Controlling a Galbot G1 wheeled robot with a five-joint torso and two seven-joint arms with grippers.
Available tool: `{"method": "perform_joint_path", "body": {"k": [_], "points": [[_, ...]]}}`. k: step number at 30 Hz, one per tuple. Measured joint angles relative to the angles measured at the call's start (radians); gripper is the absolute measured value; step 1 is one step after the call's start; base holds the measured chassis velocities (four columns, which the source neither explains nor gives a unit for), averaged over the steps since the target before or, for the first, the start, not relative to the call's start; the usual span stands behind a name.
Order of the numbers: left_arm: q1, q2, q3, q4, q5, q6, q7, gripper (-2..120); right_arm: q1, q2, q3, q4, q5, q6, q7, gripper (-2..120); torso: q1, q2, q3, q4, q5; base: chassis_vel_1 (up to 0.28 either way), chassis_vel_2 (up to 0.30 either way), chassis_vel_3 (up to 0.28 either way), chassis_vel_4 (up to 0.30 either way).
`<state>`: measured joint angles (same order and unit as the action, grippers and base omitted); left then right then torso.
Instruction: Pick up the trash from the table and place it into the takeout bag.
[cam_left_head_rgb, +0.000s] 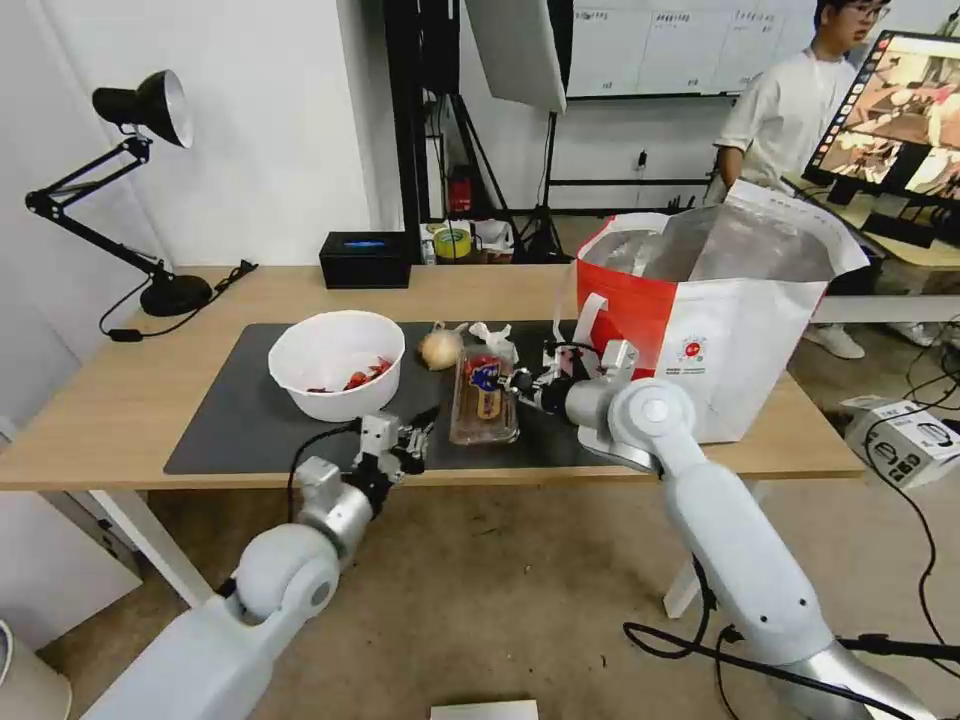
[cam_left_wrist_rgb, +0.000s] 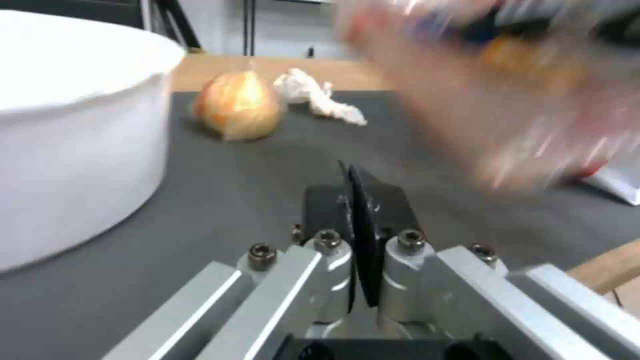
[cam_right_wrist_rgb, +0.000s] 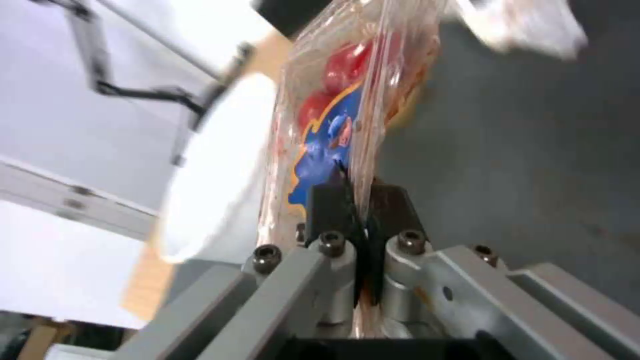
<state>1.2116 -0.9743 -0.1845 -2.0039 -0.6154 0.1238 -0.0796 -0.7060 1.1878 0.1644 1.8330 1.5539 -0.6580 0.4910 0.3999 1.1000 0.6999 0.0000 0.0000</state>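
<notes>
Gripping the clear tray (cam_left_head_rgb: 484, 396) by its edge, right hand (cam_left_head_rgb: 522, 383) must lift toward takeout bag (cam_left_head_rgb: 722, 330) at three o'clock; left hand (cam_left_head_rgb: 415, 447) closed, empty.

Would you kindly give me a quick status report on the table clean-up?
Right gripper shut on clear tray, beside takeout bag. Left gripper shut, empty, near white bowl. Onion, tissue on mat.

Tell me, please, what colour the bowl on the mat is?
The bowl is white, with red scraps inside; head view shows it best.
</notes>
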Motion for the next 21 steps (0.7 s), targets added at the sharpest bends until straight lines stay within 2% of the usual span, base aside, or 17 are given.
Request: {"method": "perform_joint_path", "body": {"k": [1, 2, 3, 5, 6, 8, 10, 13, 14, 15, 17, 18, 21], "points": [[0.077, -0.017, -0.049, -0.026, 0.023, -0.006, 0.001, 21, -0.017, -0.037, 0.04, 0.091, 0.001, 0.044, -0.057, 0, 0.0, 0.0, 0.0, -0.0001, 0.0, 0.0, 0.0, 0.0, 0.0], [0.077, -0.017, -0.049, -0.026, 0.023, -0.006, 0.001, 21, -0.017, -0.037, 0.04, 0.091, 0.001, 0.044, -0.057, 0, 0.0, 0.0, 0.0, -0.0001, 0.0, 0.0, 0.0, 0.0, 0.0], [0.12, -0.03, -0.078, -0.043, 0.037, -0.009, 0.002, 31, -0.008, -0.063, 0.065, 0.144, 0.016, 0.09, -0.086, 0, 0.0, 0.0, 0.0, 0.0, 0.0004, 0.0, 0.0, 0.0, 0.0], [0.162, -0.043, -0.101, -0.057, 0.054, -0.017, 0.003, 41, 0.022, -0.098, 0.096, 0.196, 0.039, 0.147, -0.092, 0, 0.0, 0.0, 0.0, 0.0, 0.0, 0.0, 0.0, 0.0, 0.0], [0.162, -0.043, -0.101, -0.057, 0.054, -0.017, 0.003, 41, 0.022, -0.098, 0.096, 0.196, 0.039, 0.147, -0.092, 0, 0.0, 0.0, 0.0, 0.0, 0.0, 0.0, 0.0, 0.0, 0.0], [0.19, -0.054, -0.12, -0.068, 0.066, -0.022, 0.005, 53, 0.076, -0.141, 0.117, 0.217, 0.04, 0.223, -0.087, 0, 0.0, 0.0, 0.0, 0.0, 0.0001, 0.0, 0.0, 0.0, 0.0], [0.199, -0.058, -0.126, -0.072, 0.069, -0.023, 0.005, 57, 0.097, -0.159, 0.121, 0.218, 0.036, 0.249, -0.08, 0, 0.0, 0.0, 0.0, 0.0, 0.0001, 0.0, 0.0, 0.0, 0.0], [0.221, -0.07, -0.14, -0.082, 0.077, -0.026, 0.008, 71, 0.166, -0.221, 0.129, 0.195, 0.013, 0.327, -0.026, 0, 0.0, 0.0, 0.0, 0.0, 0.0, 0.0, 0.0, 0.0, 0.0], [0.221, -0.07, -0.14, -0.082, 0.077, -0.026, 0.008, 71, 0.166, -0.221, 0.129, 0.195, 0.013, 0.327, -0.026, 0, 0.0, 0.0, 0.0, 0.0, 0.0, 0.0, 0.0, 0.0, 0.0], [0.226, -0.073, -0.142, -0.083, 0.078, -0.026, 0.008, 75, 0.184, -0.241, 0.131, 0.176, 0.004, 0.347, 0.0, 0, 0.0, 0.0, 0.0, 0.0001, 0.0001, 0.0, 0.0, 0.0, 0.0], [0.229, -0.078, -0.143, -0.085, 0.081, -0.027, 0.008, 85, 0.201, -0.275, 0.135, 0.136, -0.07, 0.371, 0.022, 0, 0.0, 0.0, 0.0, 0.0, 0.0001, 0.0, 0.0, 0.0, 0.0], [0.229, -0.078, -0.143, -0.085, 0.081, -0.027, 0.008, 85, 0.201, -0.275, 0.135, 0.136, -0.07, 0.371, 0.022, 0, 0.0, 0.0, 0.0, 0.0, 0.0001, 0.0, 0.0, 0.0, 0.0], [0.23, -0.082, -0.14, -0.085, 0.083, -0.028, 0.008, 98, 0.194, -0.327, 0.132, 0.089, -0.204, 0.383, 0.031, 0, 0.0, 0.0, 0.0, -0.0001, 0.0003, 0.0, 0.0, 0.0, 0.0]]}}
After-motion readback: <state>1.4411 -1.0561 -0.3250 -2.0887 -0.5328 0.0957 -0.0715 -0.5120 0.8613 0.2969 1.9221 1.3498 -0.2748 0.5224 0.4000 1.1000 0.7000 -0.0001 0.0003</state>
